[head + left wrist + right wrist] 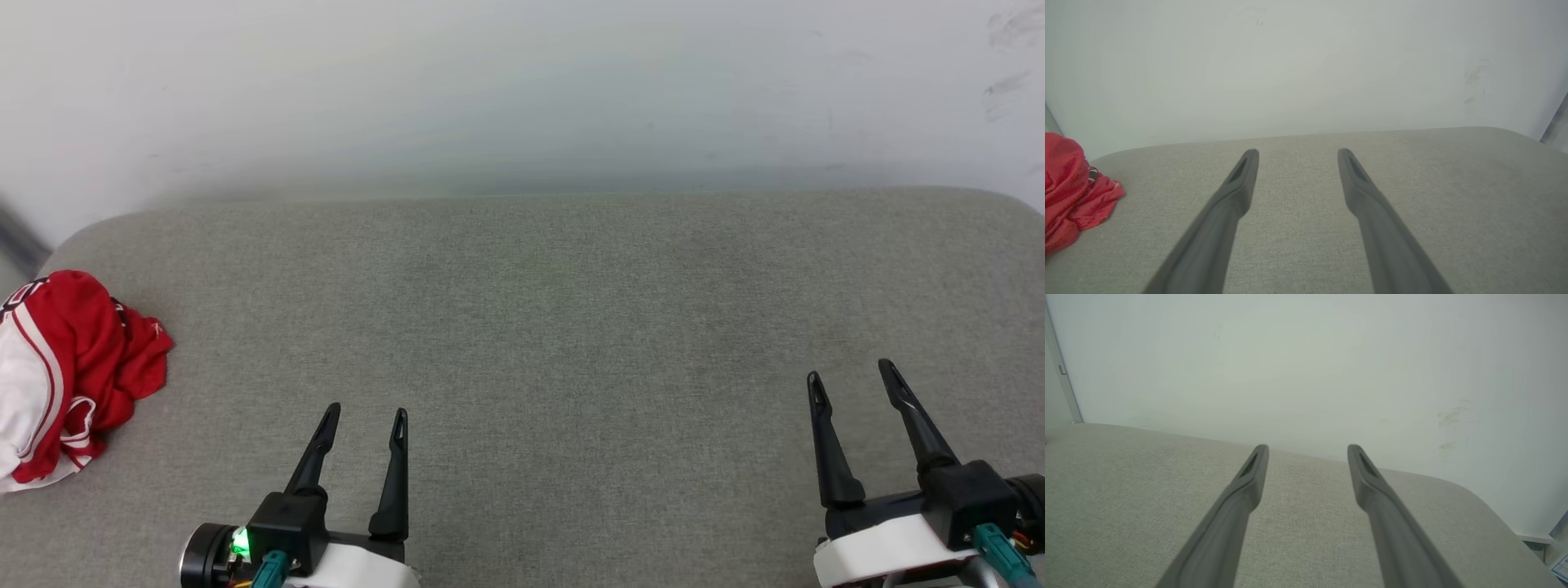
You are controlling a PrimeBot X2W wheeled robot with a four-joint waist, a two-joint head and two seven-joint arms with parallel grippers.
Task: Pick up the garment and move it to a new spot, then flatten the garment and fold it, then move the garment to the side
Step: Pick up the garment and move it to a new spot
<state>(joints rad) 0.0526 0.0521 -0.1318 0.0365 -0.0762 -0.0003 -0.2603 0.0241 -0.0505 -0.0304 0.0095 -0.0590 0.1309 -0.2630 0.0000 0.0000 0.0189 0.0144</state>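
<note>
The garment (69, 367), red with white parts and striped trim, lies crumpled in a heap at the far left edge of the grey cushioned surface (571, 310). In the left wrist view the garment (1069, 192) bulges at the left border. My left gripper (365, 415) hovers open at the lower left, well to the right of the heap, nothing between its fingers. My right gripper (851, 374) is open at the lower right, far from the garment and holding nothing. The wrist views look along the left gripper (1297, 152) and the right gripper (1308, 447) over bare fabric.
A pale wall (522, 90) rises directly behind the cushioned surface, with faint scuff marks (1451, 416) toward the right. The surface has rounded far corners (1470, 494). A narrow strip of trim (1061, 375) runs up the wall at the left of the right wrist view.
</note>
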